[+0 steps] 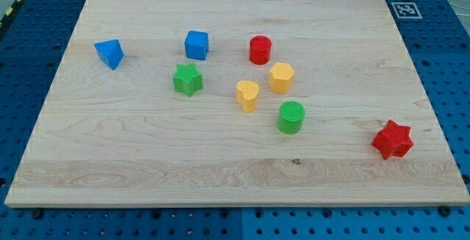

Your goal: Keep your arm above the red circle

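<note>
1. Where the wooden board (147, 159) is read as a clock face, the red circle (260, 50), an upright cylinder, stands just above centre, toward 12 o'clock.
2. The yellow hexagonal block (280, 77) stands just beside the red circle, at its 5 o'clock; whether they touch cannot be told.
3. The yellow heart-like block (247, 95) stands near the red circle, at its 6 o'clock, just beside the yellow hexagonal block.
4. The green cylinder (291, 117) stands at the red circle's 5 o'clock, beyond both yellow blocks.
5. The blue cube (197, 45) stands at the red circle's 9 o'clock, apart from it.
6. The green star (188, 79) stands at the red circle's 8 o'clock, directly below the blue cube.
7. The blue wedge-like block (109, 53) stands well apart, at the board's 10 o'clock.
8. The red star (392, 139) stands well apart, at the board's 4 o'clock, near the right edge.
9. My tip shows just past the board's top-right corner, well away from the blocks; the tool's state cannot be told.
</note>
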